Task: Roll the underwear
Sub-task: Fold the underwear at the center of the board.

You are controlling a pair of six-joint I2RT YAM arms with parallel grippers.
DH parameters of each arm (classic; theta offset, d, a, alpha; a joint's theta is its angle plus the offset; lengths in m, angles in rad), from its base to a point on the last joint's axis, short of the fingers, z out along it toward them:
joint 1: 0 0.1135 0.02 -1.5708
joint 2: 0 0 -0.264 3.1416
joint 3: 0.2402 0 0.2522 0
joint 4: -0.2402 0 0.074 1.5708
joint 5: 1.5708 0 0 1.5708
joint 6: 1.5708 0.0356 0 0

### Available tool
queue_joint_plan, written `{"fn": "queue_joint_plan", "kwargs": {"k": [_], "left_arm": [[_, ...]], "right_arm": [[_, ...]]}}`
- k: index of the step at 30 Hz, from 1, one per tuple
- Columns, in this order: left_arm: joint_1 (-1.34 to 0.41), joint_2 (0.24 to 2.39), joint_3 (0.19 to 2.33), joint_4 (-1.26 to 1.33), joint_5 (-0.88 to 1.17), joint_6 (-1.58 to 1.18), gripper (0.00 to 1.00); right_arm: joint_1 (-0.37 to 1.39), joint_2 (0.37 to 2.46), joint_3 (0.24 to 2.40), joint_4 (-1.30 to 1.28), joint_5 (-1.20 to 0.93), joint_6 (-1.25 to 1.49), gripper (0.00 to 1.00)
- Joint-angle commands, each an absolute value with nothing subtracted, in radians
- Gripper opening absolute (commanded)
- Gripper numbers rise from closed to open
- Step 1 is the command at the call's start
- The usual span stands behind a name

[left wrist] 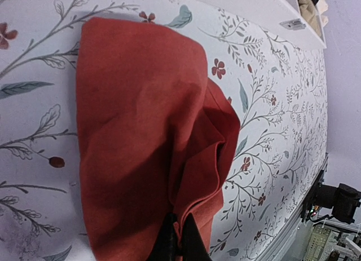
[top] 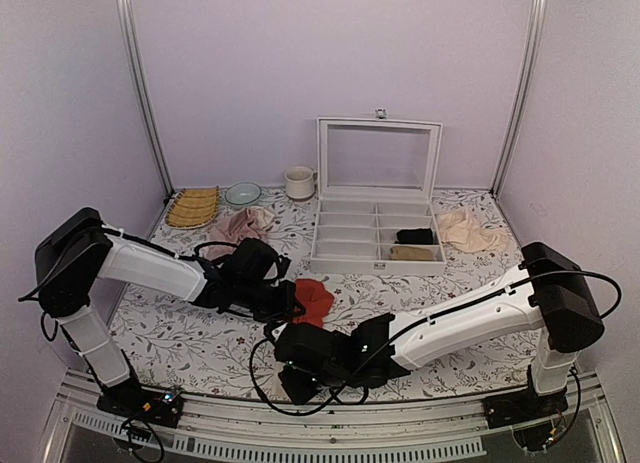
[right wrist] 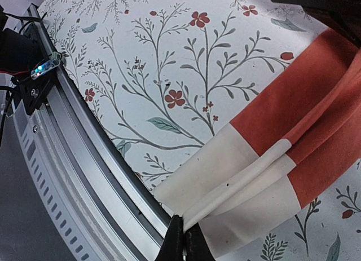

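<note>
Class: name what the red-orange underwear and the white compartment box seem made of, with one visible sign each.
The underwear: soft matte cloth, perhaps cotton; it folds and creases. The box: rigid, white, possibly painted wood or plastic; straight dividers, glazed lid.

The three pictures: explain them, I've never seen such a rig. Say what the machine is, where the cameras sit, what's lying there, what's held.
Two robot arms are bolted at a table's near edge. The wide picture looks from above and behind them; the other two come from cameras on their wrists. On the table lie red underwear, a box, a mug, a bowl, a mat, a pink cloth and a beige cloth. The left gripper is shut on the underwear's red fabric, the right gripper on its cream waistband.
</note>
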State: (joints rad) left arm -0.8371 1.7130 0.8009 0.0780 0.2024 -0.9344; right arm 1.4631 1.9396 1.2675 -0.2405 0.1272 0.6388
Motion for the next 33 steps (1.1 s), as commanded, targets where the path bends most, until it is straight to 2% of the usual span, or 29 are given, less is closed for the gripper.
{"fn": "queue_joint_plan", "kwargs": {"k": [1,24,27,30,33], "left_arm": [[-0.823,1.698,0.777,0.12,0.199,-0.944,0.0],[-0.822,1.671,0.752,0.1,0.171,-0.948,0.0],[-0.822,1.662,0.749,0.098,0.169,-0.95,0.09],[-0.825,1.651,0.75,0.083,0.162,-0.951,0.23],[-0.826,1.636,0.754,0.056,0.149,-0.948,0.27]], "right_arm": [[1.463,2.026,1.306,-0.252,0.077,0.608,0.0],[1.463,2.062,1.312,-0.245,0.014,0.592,0.0],[1.464,2.058,1.313,-0.242,0.014,0.587,0.07],[1.463,2.044,1.31,-0.237,0.021,0.582,0.18],[1.464,2.032,1.311,-0.234,0.021,0.577,0.23]]}}
